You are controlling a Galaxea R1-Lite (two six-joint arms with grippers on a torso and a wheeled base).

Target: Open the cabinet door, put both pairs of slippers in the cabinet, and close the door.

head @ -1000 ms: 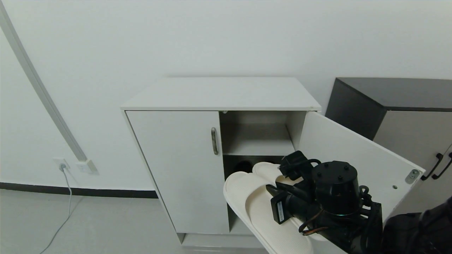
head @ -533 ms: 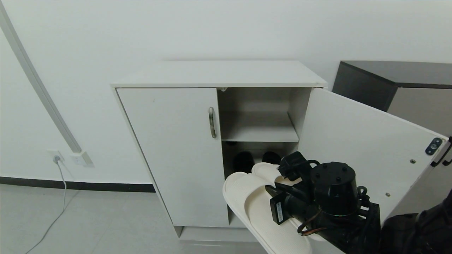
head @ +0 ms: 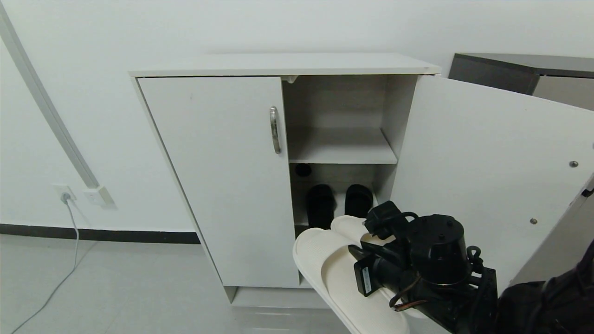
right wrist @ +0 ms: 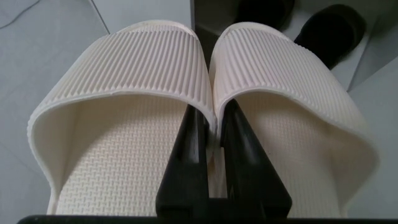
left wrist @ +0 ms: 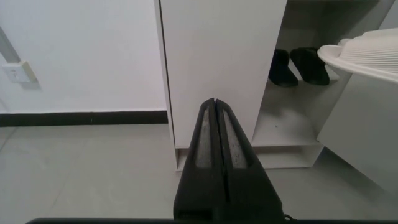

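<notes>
A white cabinet [head: 218, 176] stands against the wall, its right door [head: 487, 176] swung open and its left door shut. A pair of black slippers [head: 338, 202] lies on the lower shelf, also seen as black slippers [left wrist: 298, 65] from the left wrist. My right gripper [right wrist: 211, 134] is shut on the inner edges of a pair of cream slippers [right wrist: 124, 112], holding the cream slippers [head: 334, 273] in the air in front of the open compartment. My left gripper [left wrist: 214, 109] is shut and holds nothing, low over the floor facing the cabinet's base.
A dark cabinet [head: 524, 69] stands to the right, behind the open door. A wall socket with a cable [head: 65, 197] and a slanted conduit [head: 41, 97] are on the wall at left. Grey floor lies free to the left of the white cabinet.
The whole head picture has shifted, so the camera has dropped lower; the black slippers inside now show more. My right gripper keeps the cream slippers in the same place in view.
</notes>
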